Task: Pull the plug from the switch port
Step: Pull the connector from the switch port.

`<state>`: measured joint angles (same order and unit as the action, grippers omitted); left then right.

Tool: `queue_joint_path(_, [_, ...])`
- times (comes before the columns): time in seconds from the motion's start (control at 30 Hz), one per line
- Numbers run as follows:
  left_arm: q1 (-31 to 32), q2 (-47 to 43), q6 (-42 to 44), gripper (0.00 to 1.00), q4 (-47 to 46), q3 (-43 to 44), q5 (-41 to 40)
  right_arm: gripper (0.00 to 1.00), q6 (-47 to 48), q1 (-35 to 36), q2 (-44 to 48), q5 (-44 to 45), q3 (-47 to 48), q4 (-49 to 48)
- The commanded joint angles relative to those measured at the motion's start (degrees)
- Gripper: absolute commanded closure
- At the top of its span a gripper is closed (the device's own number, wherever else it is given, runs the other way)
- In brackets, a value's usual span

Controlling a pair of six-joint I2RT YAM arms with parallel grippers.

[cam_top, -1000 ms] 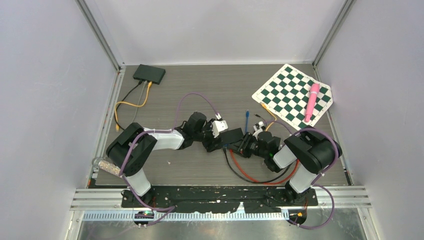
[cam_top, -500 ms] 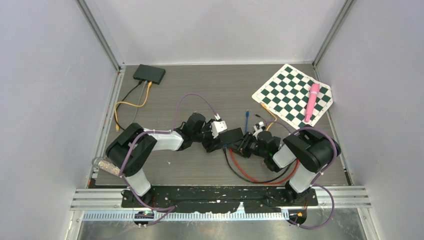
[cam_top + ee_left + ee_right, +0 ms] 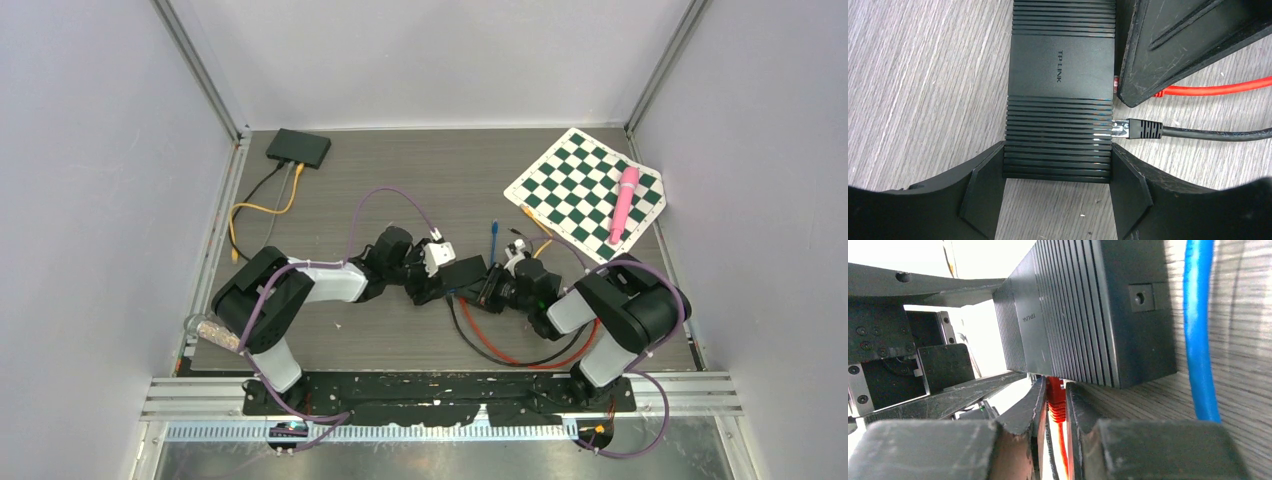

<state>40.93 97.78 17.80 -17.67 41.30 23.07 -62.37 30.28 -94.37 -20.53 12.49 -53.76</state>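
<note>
Top view, layout: the left tool [image 3: 440, 276] and right tool [image 3: 492, 290] are meeting nose to nose over the switch [image 3: 465, 272], which is lying on the tabletop [image 3: 400, 190] between them.
Top view, gap: the plug itself is hiding under the right tool; only the red cable [image 3: 500, 352] is showing, looping back behind that tool.
Left wrist, left tool: it is standing wide and bracing the switch [image 3: 1060, 65], one finger [image 3: 983, 175] pressing each side of the near end.
Left wrist, plug: a sliver of the plug [image 3: 1116, 84] is peeking out at the port, right of the tool, under the other arm's finger [image 3: 1168, 55]; a black plug [image 3: 1140, 129] is sitting in the next port, nearer the tool.
Right wrist, right tool: the right tool [image 3: 1055, 400] is standing narrow, pinching the plug [image 3: 1055, 390] just ahead of its tips, at the switch [image 3: 1073, 315] edge.
Right wrist, extra: a blue cable [image 3: 1200, 330] is lying loose to the tool's right, unseen from the left wrist.
Handling: the plug is looking small, rigid and light, likely latched by a springy tab; the boot sides are making the best hold, not the limp cable.
Switch: light and likely to slide, so bracing is mattering.
</note>
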Motion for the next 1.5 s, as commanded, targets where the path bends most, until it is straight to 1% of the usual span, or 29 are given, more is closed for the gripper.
queue_joint_path(0.0, [0.0, 0.9, -2.3, 0.58, 4.5, -0.6, -3.5, 0.95, 8.9, -0.3, 2.6, -3.7, 0.1, 10.4])
queue_joint_path(0.07, [0.0, 1.3, -3.0, 0.58, 4.7, -0.1, -3.8, 0.95, 10.1, -0.3, 2.7, -5.8, -0.2, 10.9])
queue_joint_path(0.13, [0.0, 1.8, -3.5, 0.59, 4.7, 0.3, -4.8, 0.95, 10.0, -0.3, 2.2, -8.6, -1.3, 7.7])
queue_joint_path(0.17, [0.0, 1.9, -3.6, 0.60, 4.9, 0.4, -5.1, 0.95, 9.1, -0.2, 1.2, -9.9, -3.2, 1.5])
queue_joint_path(0.2, [0.1, 1.9, -3.5, 0.61, 5.0, 0.4, -5.1, 0.95, 6.9, -0.3, 0.6, -10.3, -4.1, -1.7])
queue_joint_path(0.23, [0.0, 1.9, -3.3, 0.62, 5.3, 0.4, -4.9, 0.95, 5.9, -0.2, -0.8, -10.8, -5.6, -7.1])
queue_joint_path(0.3, [0.0, 1.8, -3.2, 0.63, 5.4, 0.5, -5.6, 0.95, 3.9, -0.1, -3.0, -10.9, -6.6, -12.2])
queue_joint_path(0.4, [0.0, 1.9, -3.2, 0.63, 6.1, 0.6, -7.2, 0.95, 3.4, 0.5, -4.7, -10.2, -6.4, -13.4])
queue_joint_path(0.47, [0.0, 2.0, -2.7, 0.62, 6.7, 0.7, -7.7, 0.95, 4.2, 1.2, -4.4, -9.6, -5.5, -9.7])
queue_joint_path(0.53, [0.0, 1.6, -2.3, 0.59, 7.1, 0.4, -7.3, 0.95, 4.2, 1.5, -2.6, -7.5, -7.0, -10.0])
queue_joint_path(0.57, [0.0, 1.4, -2.2, 0.55, 6.8, 0.0, -7.3, 0.95, 4.4, 1.5, -1.8, -6.8, -7.5, -9.6])
queue_joint_path(0.67, [0.0, 0.5, -2.5, 0.39, 5.5, -1.0, -6.1, 0.95, 6.2, 1.5, 4.5, -3.1, -9.0, -4.6])
queue_joint_path(0.73, [0.1, 0.1, -2.7, 0.32, 4.9, -1.1, -5.0, 0.95, 8.0, 1.5, 9.5, -0.7, -9.3, 0.0])
queue_joint_path(0.77, [0.1, 0.0, -2.6, 0.28, 4.8, -1.1, -4.7, 0.95, 8.9, 1.5, 13.2, 1.0, -9.0, 4.3])
queue_joint_path(0.8, [0.1, -0.2, -2.5, 0.27, 5.0, -1.1, -4.2, 0.95, 10.6, 1.5, 15.4, 1.8, -8.6, 6.6])
queue_joint_path(0.83, [0.1, -0.3, -2.2, 0.26, 5.1, -1.2, -3.7, 0.95, 11.7, 1.5, 19.7, 3.5, -7.7, 11.9])
queue_joint_path(0.87, [0.2, -0.5, -2.1, 0.26, 5.2, -1.2, -3.5, 0.95, 14.0, 1.5, 22.2, 4.3, -7.1, 14.6])
queue_joint_path(0.9, [0.1, -0.6, -2.1, 0.26, 5.4, -1.3, -3.4, 0.95, 16.7, 1.5, 27.4, 6.3, -5.9, 20.5])
queue_joint_path(0.93, [0.1, -0.8, -2.1, 0.26, 5.5, -1.3, -3.5, 0.95, 18.1, 1.5, 29.9, 7.5, -5.2, 23.4])
queue_joint_path(0.97, [0.1, -0.8, -2.1, 0.26, 5.4, -1.4, -3.4, 0.95, 21.1, 1.5, 35.2, 9.4, -3.5, 28.6])
queue_joint_path(1.0, [0.2, -0.9, -2.1, 0.25, 5.4, -1.4, -3.5, 0.95, 22.5, 1.6, 37.6, 10.3, -2.7, 31.1])
queue_joint_path(1.03, [0.2, -0.9, -2.2, 0.24, 5.4, -1.4, -3.5, 0.95, 25.0, 1.6, 42.4, 11.4, -1.0, 34.9])
queue_joint_path(1.07, [0.3, -0.9, -2.2, 0.23, 5.4, -1.4, -3.7, 0.95, 26.2, 1.6, 46.7, 11.8, -0.1, 36.3])
queue_joint_path(1.13, [0.5, -0.8, -2.2, 0.21, 5.5, -1.3, -4.0, 0.95, 29.0, 1.5, 52.2, 11.7, 2.7, 41.1])
queue_joint_path(1.23, [0.7, -0.6, -2.2, 0.18, 5.7, -1.1, -4.4, 0.95, 31.2, 1.5, 57.1, 9.0, 7.8, 44.4])
queue_joint_path(1.33, [0.9, -0.7, -2.2, 0.17, 5.8, -1.1, -4.6, 0.95, 31.3, 1.5, 60.7, 5.8, 10.8, 46.0])
queue_joint_path(1.43, [0.9, -0.8, -2.2, 0.17, 5.9, -1.3, -5.0, 0.95, 29.9, 1.4, 63.0, 1.3, 13.5, 44.6])
queue_joint_path(1.47, [0.9, -0.9, -2.2, 0.17, 5.9, -1.4, -5.1, 0.95, 28.6, 1.4, 63.9, -1.6, 14.6, 42.8])
